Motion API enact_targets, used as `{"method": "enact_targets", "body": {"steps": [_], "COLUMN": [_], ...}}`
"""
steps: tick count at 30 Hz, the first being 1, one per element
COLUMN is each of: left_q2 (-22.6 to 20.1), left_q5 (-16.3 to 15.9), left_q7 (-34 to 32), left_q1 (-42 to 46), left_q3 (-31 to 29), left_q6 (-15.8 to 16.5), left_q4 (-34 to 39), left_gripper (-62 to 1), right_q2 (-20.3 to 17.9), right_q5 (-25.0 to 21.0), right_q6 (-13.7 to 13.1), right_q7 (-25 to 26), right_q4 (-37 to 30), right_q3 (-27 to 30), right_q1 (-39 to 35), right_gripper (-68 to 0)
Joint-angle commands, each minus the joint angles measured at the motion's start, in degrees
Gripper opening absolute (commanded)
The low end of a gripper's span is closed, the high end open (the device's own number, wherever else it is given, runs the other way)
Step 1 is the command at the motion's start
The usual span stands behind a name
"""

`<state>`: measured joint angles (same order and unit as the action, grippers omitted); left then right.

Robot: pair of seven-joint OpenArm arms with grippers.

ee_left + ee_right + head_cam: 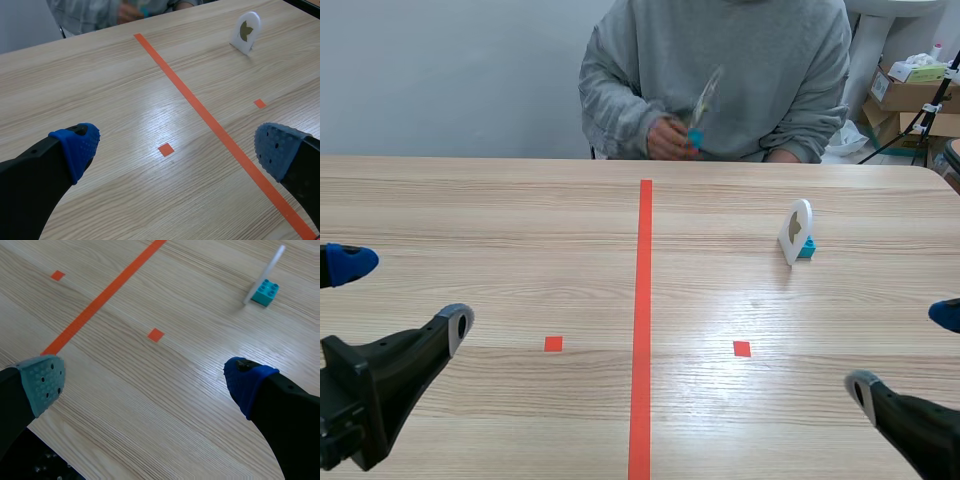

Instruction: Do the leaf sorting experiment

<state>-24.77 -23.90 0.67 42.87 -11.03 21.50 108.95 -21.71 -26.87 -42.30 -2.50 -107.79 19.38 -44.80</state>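
I have my left gripper (405, 295) near-left and right gripper (905, 350) near-right, both spread wide, gripping nothing. The leaf card (797, 228) stands upright in its teal block (807, 249), farther right of the tape line (644, 320). A person's hand (670, 138) holds another blurred card (704, 100).

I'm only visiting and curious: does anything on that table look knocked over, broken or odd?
Nothing stands out. The white leaf card stands upright at its teal block, and a person's hand holds a second card, too blurred to judge.
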Motion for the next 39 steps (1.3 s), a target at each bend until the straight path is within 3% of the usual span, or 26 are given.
{"method": "enact_targets", "body": {"steps": [1, 6, 39], "left_q2": [0.1, 0.1, 0.1], "left_q5": [-0.6, -0.5, -0.4], "left_q7": [-0.6, 0.7, 2.2], "left_q1": [0.1, 0.1, 0.1], "left_q3": [0.0, 0.0, 0.0], "left_q6": [0.3, 0.3, 0.3], "left_q4": [1.2, 1.2, 1.2], "left_gripper": [1.4, 1.4, 1.4], "right_q2": [-0.5, -0.5, -0.5], "right_q5": [-0.9, -3.4, -3.4], "right_q6": [-0.4, -0.4, -0.4], "right_q7": [0.5, 0.3, 0.1], "right_q4": [0.2, 0.2, 0.2], "right_q3": [0.4, 1.0, 1.0], "right_q1": [0.7, 0.8, 2.1], "right_gripper": [-1.2, -1.2, -1.2]}}
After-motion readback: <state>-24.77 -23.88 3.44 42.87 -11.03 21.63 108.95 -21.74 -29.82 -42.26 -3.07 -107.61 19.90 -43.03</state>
